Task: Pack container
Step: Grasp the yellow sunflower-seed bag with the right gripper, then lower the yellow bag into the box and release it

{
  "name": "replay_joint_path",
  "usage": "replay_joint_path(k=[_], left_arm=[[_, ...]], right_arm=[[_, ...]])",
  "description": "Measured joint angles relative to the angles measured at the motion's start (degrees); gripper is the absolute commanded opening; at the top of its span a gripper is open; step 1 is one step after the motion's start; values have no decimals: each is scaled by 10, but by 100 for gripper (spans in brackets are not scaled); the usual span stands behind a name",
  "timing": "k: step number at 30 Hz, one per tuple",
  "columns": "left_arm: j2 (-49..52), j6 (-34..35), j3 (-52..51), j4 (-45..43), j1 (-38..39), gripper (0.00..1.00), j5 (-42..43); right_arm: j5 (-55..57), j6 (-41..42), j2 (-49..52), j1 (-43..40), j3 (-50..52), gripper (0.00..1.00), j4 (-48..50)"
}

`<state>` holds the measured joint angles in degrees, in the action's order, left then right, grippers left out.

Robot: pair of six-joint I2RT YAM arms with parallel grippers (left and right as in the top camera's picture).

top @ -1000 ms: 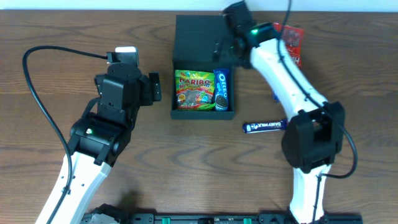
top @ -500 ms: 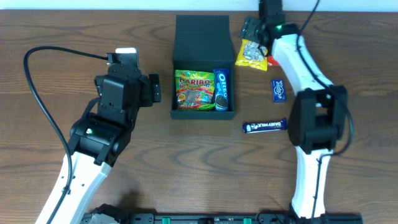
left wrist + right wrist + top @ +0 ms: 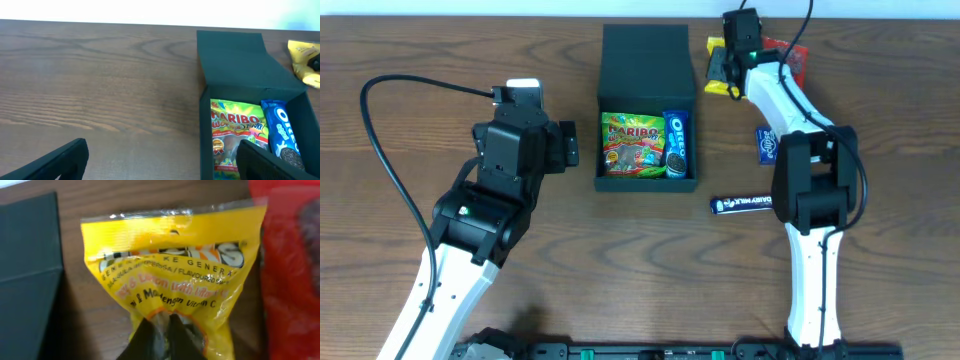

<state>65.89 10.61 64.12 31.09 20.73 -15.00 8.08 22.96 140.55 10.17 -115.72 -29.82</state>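
At twelve o'clock on the table [image 3: 620, 270] we see the container [image 3: 647, 60], its flap lid folded back toward the far edge and its body open upward. Inside lie a Haribo packet [image 3: 632, 145] and, touching it at three o'clock, an Oreo packet [image 3: 678, 143]. Just beside the lid at three o'clock, our right gripper [image 3: 161, 337] has its fingers pressed nearly together, pinching the crumpled lower end of a yellow packet [image 3: 175, 270]. A red packet [image 3: 792, 58] lies against that one at three o'clock. Our left gripper [image 3: 162, 147] hangs at nine o'clock of the container, fingers spread wide and holding nothing. At four o'clock of the container rest a small blue packet [image 3: 767, 146] and a Dairy Milk bar [image 3: 745, 204], apart from each other.
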Motion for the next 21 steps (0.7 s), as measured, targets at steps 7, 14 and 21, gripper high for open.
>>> replay_joint_path(k=[7, 14, 21], left_arm=[[0, 0, 0, -13, 0, 95, 0], [0, -1, 0, -45, 0, 95, 0], [-1, -1, 0, -46, 0, 95, 0]], right_arm=[[-11, 0, -42, 3, -4, 1, -116], [-12, 0, -212, 66, -4, 1, -268], [-23, 31, -249, 183, 0, 1, -337]])
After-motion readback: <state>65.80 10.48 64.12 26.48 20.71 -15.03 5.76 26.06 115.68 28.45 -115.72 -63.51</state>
